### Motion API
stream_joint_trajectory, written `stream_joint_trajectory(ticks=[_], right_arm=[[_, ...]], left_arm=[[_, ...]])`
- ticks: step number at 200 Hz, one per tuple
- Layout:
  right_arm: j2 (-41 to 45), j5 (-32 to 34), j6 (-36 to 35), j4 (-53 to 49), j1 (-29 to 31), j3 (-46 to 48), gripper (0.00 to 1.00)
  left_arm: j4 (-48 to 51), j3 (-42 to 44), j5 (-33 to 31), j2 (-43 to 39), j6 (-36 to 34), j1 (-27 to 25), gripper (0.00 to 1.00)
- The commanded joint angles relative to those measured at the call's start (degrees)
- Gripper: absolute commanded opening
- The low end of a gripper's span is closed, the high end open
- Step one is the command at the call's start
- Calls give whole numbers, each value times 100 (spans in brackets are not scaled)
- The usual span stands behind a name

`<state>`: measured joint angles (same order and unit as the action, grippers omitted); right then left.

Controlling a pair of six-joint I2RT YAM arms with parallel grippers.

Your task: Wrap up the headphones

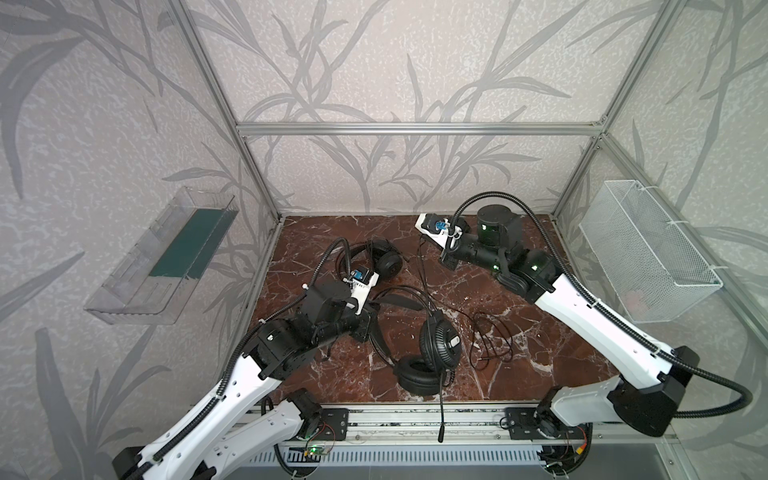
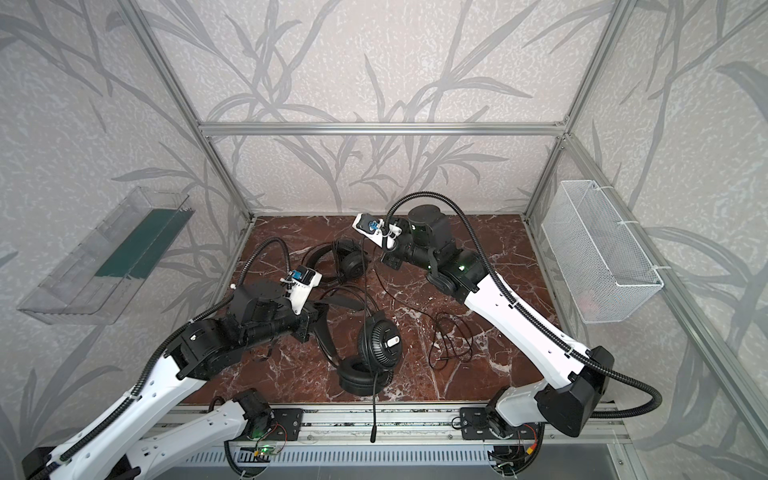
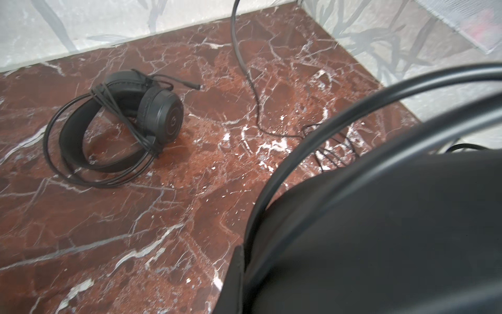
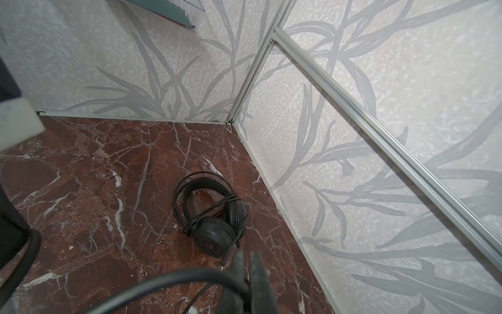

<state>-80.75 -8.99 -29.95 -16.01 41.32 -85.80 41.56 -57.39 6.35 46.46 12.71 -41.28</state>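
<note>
One of two black headphones lies on the red marble table (image 1: 540,332). One pair (image 1: 388,262) (image 2: 351,259) (image 3: 157,114) (image 4: 214,233) sits at the back left with its cable wound round the headband. The other pair (image 1: 438,349) (image 2: 380,343) is held up front centre, earcups hanging, with its mic boom (image 1: 440,415) reaching over the front rail. My left gripper (image 1: 371,311) (image 2: 318,309) is shut on its headband (image 3: 380,231). My right gripper (image 1: 420,239) (image 2: 363,241) (image 4: 245,274) is shut on its thin cable (image 4: 163,282), held raised. The rest of the cable lies in loose loops (image 1: 490,340) (image 2: 453,336).
A clear plastic tray (image 1: 162,266) hangs on the left wall and a white mesh basket (image 1: 648,253) on the right wall. An aluminium rail (image 1: 415,419) runs along the table's front edge. Walls close in the back and both sides.
</note>
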Motion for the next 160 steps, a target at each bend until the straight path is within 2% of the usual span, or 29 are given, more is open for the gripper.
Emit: stream_joint_trajectory(ticks=[1,48,88,160], right_arm=[[-116,310,152,343,-113,21,0],[-64,429,475,781,-304,467,0],[-38,233,808,1072,-309,839,0],[51,-93,1376,1599,-309,1397,24]], left_arm=[[-301,-160,273,-156,56,-56,0],[-255,-283,187,-286,145,-56,0],[-357,-631,441,-253,522,-58,0],[-561,-1172,864,27,1450,-58,0]])
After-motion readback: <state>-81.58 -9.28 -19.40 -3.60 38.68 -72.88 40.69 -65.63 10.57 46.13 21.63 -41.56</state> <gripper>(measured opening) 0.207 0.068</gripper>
